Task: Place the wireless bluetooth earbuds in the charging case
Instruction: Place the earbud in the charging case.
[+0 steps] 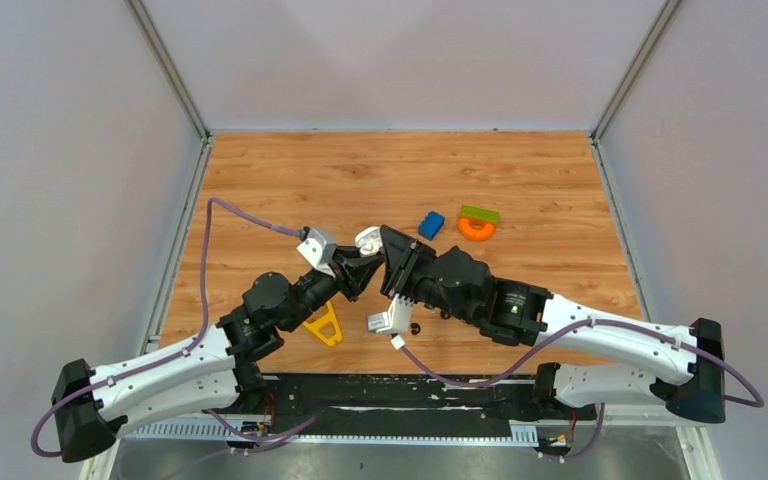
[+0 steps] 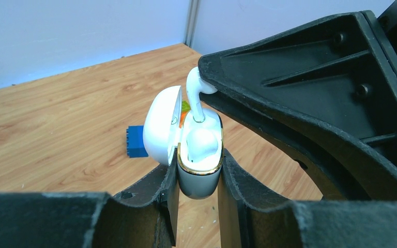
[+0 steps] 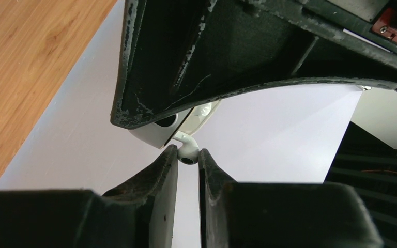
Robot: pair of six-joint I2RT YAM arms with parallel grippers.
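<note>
Earbud (image 2: 195,92) in right jaws, stem seemingly in case (image 2: 199,178).

Glossy white, gold-rimmed charging case (image 2: 199,178) stands upright, lid open toward 9 o'clock. One earbud (image 2: 200,145) sits inside; the second earbud (image 2: 195,90), at 12 o'clock, has its stem dipped in.

- A wooden table (image 1: 520,170) with light plank grain is seen, bounded by pale walls on three sides
- A blue block (image 1: 431,225) is set on the boards towards the far side
- Just right of the blue block, an orange ring (image 1: 477,229) is laid flat, with a green block (image 1: 480,213) at its far edge
- Well apart from the blue block, to the near left, a yellow triangular piece (image 1: 325,327) is partly covered by an arm
- On the near side of the blue block, well apart, a tiny black rounded piece (image 1: 415,328) is seen
</note>
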